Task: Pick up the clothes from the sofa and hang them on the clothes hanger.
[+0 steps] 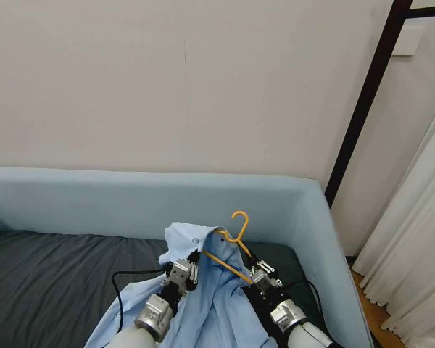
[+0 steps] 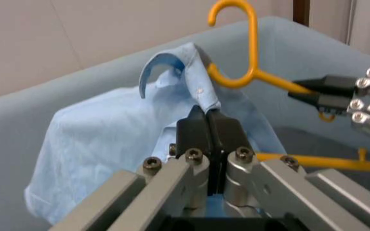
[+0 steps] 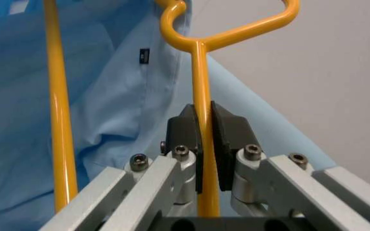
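Note:
A light blue shirt hangs lifted above the dark sofa seat, partly draped over a yellow hanger whose hook points up. My left gripper is shut on the shirt's front edge just below the collar; its pads pinch the fabric. My right gripper is shut on the hanger's right arm; the yellow rod runs between its fingers. In the left wrist view the right gripper holds the hanger beside the collar.
The sofa has a dark grey seat and a pale blue back and armrest. A plain wall stands behind it. A dark door frame and white curtains are on the right. A black cable loops from each of my arms.

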{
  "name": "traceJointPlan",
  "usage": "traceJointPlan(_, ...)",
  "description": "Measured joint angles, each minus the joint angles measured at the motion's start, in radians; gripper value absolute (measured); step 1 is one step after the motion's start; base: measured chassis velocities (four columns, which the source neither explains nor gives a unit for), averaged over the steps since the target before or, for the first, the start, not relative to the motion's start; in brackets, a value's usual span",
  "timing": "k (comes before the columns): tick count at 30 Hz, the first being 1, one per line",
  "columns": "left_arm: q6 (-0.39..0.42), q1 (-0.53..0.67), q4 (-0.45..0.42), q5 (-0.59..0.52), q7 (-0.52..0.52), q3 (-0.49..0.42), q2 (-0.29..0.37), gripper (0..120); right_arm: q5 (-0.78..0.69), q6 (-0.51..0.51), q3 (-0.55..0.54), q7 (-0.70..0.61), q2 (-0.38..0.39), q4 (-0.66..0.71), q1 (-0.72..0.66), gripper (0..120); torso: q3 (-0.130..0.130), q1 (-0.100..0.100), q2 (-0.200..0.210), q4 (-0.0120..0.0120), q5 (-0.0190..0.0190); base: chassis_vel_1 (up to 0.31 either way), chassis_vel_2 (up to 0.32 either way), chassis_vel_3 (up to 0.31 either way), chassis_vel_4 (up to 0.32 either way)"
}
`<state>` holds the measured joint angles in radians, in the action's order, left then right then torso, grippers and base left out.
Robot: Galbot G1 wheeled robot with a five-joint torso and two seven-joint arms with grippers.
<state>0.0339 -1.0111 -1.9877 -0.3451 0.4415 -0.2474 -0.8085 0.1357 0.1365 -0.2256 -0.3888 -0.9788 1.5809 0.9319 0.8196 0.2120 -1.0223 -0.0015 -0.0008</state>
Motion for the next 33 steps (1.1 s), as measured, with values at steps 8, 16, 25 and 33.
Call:
traceJointPlan(8, 0.033, -0.044, 0.011, 0.02, 0.069, 0.011, -0.007, 0, -0.005, 0.009, 0.026, -0.002, 0.019, 0.029, 0.008, 4, 0.0, 0.0, 0.0, 0.0004, 0.0, 0.0, 0.0, 0.0, 0.0)
traceJointPlan(16, 0.137, -0.079, -0.029, 0.024, 0.087, 0.035, -0.005, 26, 0.035, 0.053, 0.056, 0.002, 0.025, 0.05, 0.012, 4, 0.0, 0.0, 0.0, 0.0, -0.0001, 0.0, 0.0, 0.0, 0.0)
traceJointPlan(25, -0.037, -0.202, -0.094, 0.066, -0.054, 0.212, 0.101, 62, 0.172, 0.137, 0.124, -0.003, 0.014, 0.062, 0.058, 4, 0.0, 0.0, 0.0, 0.0004, -0.0001, 0.0, 0.0, 0.0, 0.0)
traceJointPlan(33, -0.155, -0.029, -0.13, -0.101, -0.239, 0.328, 0.308, 90, 0.206, 0.154, 0.133, -0.004, -0.006, 0.05, 0.059, 4, 0.0, 0.0, 0.0, -0.0001, -0.0001, 0.0, 0.0, 0.0, 0.0)
